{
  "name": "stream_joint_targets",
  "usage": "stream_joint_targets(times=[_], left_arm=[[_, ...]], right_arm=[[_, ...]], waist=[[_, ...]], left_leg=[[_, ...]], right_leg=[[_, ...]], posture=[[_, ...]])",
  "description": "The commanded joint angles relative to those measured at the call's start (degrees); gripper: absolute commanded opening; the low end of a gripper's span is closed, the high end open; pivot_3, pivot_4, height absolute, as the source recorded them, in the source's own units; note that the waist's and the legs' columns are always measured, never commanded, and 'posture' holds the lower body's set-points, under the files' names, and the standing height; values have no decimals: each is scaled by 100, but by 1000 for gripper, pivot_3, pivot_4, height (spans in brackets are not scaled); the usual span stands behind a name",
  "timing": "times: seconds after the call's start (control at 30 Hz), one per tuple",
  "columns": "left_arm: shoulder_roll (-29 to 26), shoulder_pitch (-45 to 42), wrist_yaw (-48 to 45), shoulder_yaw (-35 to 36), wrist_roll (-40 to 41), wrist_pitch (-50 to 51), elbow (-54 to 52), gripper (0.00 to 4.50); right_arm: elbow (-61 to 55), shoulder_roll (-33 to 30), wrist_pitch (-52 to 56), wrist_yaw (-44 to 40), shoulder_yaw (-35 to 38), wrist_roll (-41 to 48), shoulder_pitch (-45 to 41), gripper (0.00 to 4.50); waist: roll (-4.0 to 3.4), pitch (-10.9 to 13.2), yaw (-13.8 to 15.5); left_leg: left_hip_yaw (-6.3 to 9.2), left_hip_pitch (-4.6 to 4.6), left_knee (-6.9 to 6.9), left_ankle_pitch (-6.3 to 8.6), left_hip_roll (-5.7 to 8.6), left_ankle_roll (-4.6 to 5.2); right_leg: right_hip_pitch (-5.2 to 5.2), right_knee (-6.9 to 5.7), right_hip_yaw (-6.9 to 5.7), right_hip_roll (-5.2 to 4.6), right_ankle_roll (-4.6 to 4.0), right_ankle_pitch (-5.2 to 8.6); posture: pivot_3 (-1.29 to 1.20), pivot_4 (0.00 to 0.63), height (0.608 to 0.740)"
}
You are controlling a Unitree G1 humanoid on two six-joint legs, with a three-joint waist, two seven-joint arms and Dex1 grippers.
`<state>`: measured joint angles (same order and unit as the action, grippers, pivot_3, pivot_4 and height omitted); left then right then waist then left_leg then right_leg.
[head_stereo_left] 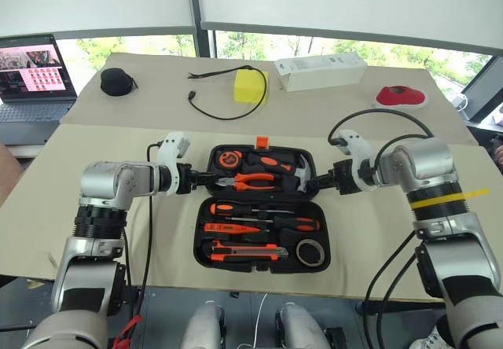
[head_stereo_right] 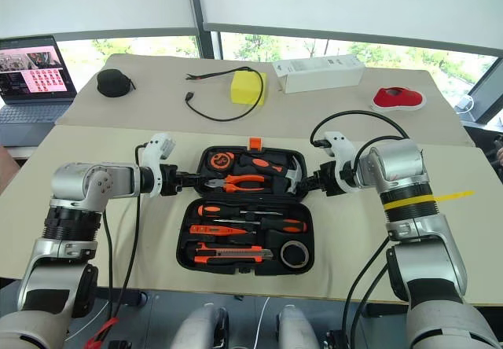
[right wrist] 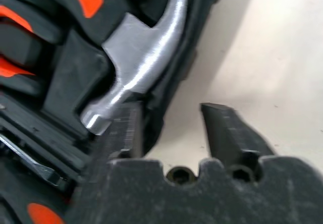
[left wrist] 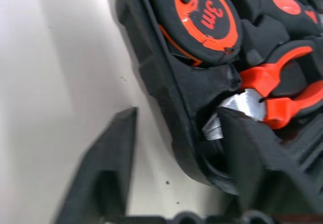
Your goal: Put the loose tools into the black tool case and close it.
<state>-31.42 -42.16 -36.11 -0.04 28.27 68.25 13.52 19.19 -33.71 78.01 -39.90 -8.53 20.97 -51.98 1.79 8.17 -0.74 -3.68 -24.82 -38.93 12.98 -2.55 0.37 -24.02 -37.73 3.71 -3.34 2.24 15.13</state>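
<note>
The black tool case (head_stereo_left: 201, 243) lies open on the tan table with its orange latch (head_stereo_left: 262, 141) at the far edge. Its near half holds two long screwdrivers (head_stereo_left: 263, 208), a small orange tester screwdriver (head_stereo_left: 233, 228), a utility knife (head_stereo_left: 244, 250) and a black tape roll (head_stereo_left: 312, 251). In the far half lie a tape measure (left wrist: 207, 14), pliers (head_stereo_left: 255, 181) and a hammer (right wrist: 146, 57). My left gripper (head_stereo_left: 206, 178) is open and straddles the far half's left rim. At the right rim my right gripper (head_stereo_left: 318, 180) is open, one finger inside and one outside.
At the table's far side are a laptop (head_stereo_left: 31, 78), a black round pouch (head_stereo_left: 116, 80), a looped black cable (head_stereo_left: 220, 112), a yellow block (head_stereo_left: 251, 86), a white box (head_stereo_left: 321, 71) and a red object (head_stereo_left: 401, 95). The case's near rim lies close to the table's front edge.
</note>
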Motion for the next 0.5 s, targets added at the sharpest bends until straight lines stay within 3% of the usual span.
stream_joint_targets(times=[0.03,0.07,0.13,0.27,0.37,0.5], left_arm=[[-39,76,-115,-208,-141,-53,48,997],[-18,85,-116,-151,-133,-105,63,617],[116,149,-164,166,-6,-425,88,29],[308,498,-355,799,179,-1405,-148,11],[240,1052,-871,1092,202,-2471,-571,11],[233,1644,-1105,1304,-137,-4201,-731,11]], right_arm=[[90,68,5,312,92,-172,84,586],[62,135,-74,353,189,-149,121,201],[-146,325,-583,307,508,15,240,0],[-837,539,-1740,-8,1008,304,612,0],[-1476,332,-3017,-467,857,84,1128,0],[-1682,-300,-6331,-743,212,-1253,1999,0]], waist=[[7,-8,-6],[8,-10,-4],[9,-10,-3],[9,-9,-29],[5,4,-56],[4,5,-28]], left_leg=[[-1,12,1,0,-1,0],[-1,23,1,0,-1,0],[-2,77,4,0,-1,0],[-1,105,7,-4,-3,4],[2,84,8,-11,-4,-4],[10,-8,9,-14,-1,-8]], right_leg=[[9,-2,1,1,0,0],[20,-2,1,0,0,0],[80,9,-1,1,0,1],[100,8,3,3,-4,-2],[69,-7,11,5,-7,-4],[-33,-24,19,2,-6,-4]], posture=[[0,150,740],[0,150,740],[0,150,740],[0,150,740],[0,150,740],[0,150,740]])
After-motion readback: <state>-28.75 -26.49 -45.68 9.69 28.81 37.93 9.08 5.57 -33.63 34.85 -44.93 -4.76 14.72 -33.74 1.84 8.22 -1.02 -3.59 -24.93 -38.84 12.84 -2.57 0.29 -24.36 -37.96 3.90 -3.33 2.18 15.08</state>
